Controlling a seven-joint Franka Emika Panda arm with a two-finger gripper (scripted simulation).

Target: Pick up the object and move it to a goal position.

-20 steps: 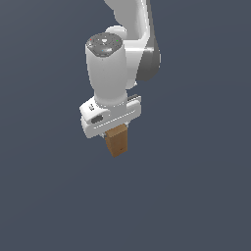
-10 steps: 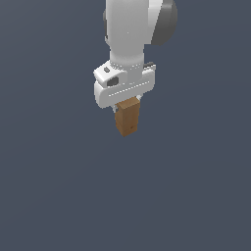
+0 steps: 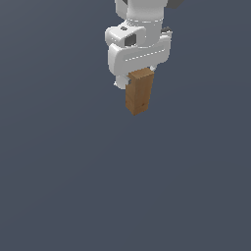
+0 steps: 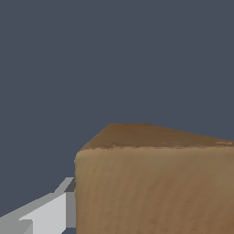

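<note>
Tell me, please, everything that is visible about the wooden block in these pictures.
The wooden block is a tan-brown, wood-grained rectangular piece, longer than it is wide, narrower than the white gripper above it. It hangs almost upright, slightly tilted, its upper end visible just below the gripper, which holds it off any surface. Nothing else touches it; only a plain dark grey background is around it. In the wrist view it fills the lower part of the picture, beside one grey finger.
</note>
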